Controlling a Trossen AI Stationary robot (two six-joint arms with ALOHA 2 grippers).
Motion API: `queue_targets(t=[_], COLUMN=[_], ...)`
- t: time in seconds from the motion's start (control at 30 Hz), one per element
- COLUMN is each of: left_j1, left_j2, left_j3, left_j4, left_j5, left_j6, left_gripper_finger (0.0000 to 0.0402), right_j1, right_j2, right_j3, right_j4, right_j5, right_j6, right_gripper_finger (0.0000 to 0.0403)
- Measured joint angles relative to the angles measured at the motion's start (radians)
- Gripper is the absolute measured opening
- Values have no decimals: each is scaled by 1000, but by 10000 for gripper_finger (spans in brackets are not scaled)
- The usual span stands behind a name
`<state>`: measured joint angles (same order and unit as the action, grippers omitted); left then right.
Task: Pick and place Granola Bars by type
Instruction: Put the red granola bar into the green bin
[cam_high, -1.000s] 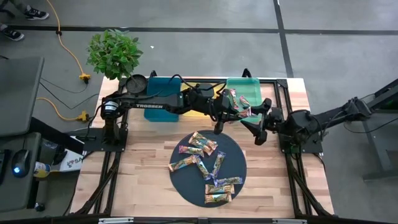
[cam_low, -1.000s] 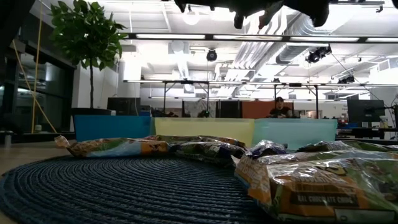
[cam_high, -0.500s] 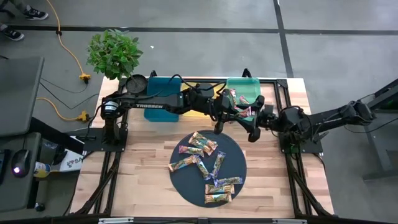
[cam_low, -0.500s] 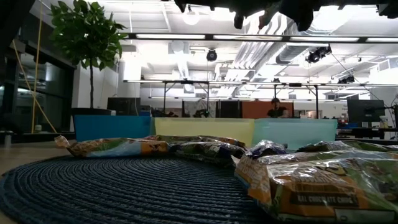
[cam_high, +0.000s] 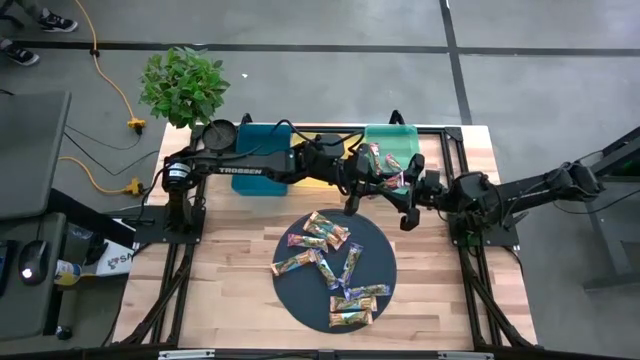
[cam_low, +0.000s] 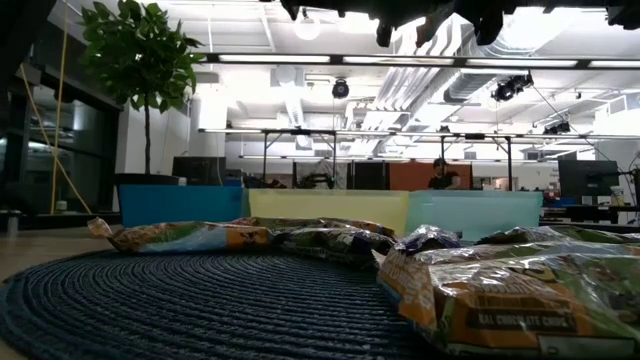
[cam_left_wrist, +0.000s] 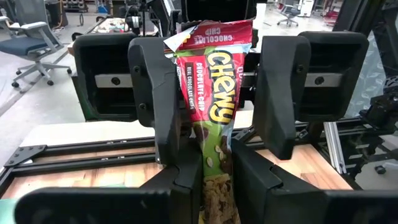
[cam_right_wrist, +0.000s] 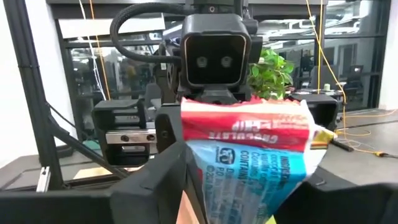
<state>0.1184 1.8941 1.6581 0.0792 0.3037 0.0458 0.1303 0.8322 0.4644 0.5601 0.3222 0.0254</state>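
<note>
Near edge of the light wooden desk (cam_high: 230, 270): round dark woven mat (cam_high: 300, 290), carrying the loose wrapped granola bars (cam_high: 340, 265) in a scatter of about ten. They are mixed kinds, some overlapping, and none has shifted in the last second.

Above the desk, between the mat and the far-edge bins: the left claw (cam_left_wrist: 214, 174) stays clamped on the lower end of a red-and-green wrapped granola bar (cam_left_wrist: 214, 81), held clear of the desk. The change is in the right arm. It has swung in from the right edge, and the right claw (cam_right_wrist: 249, 186) now brackets the bar's free end. Its jaws are narrowing but still apart: one pad touches the wrapper, while the other shows a sliver of gap.

My reading is that this is an arm-to-arm handover in progress. The bar is not yet sorted, and the left claw should not let go until the right has bitten.

Far edge: teal plastic bin (cam_high: 258, 140), then a yellow plastic bin (cam_high: 350, 148) mostly covered by the left arm, then a green plastic bin (cam_high: 395, 140).

Unclear:
- Red patches over the green bin could be binned bars or the held one; I cannot tell which.
- The low view cuts both claws off at its top.
- Bin contents are hidden behind their walls in the low view.
</note>
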Motion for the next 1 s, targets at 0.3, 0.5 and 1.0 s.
queue_targets(t=[0.3, 0.5, 1.0], left_j1=[-1, -1, -1], left_j2=[0, 0, -1], left_j3=[0, 0, 0], left_j4=[3, 4, 5], left_j5=[1, 2, 3], left_j6=[0, 1, 1], left_gripper_finger=[66, 66, 66], right_j1=[0, 0, 0], right_j2=[-1, -1, -1], right_j3=[0, 0, -1], right_j4=[9, 13, 25], right_j5=[4, 19, 19], right_j6=[-6, -8, -34], right_gripper_finger=[155, 134, 78])
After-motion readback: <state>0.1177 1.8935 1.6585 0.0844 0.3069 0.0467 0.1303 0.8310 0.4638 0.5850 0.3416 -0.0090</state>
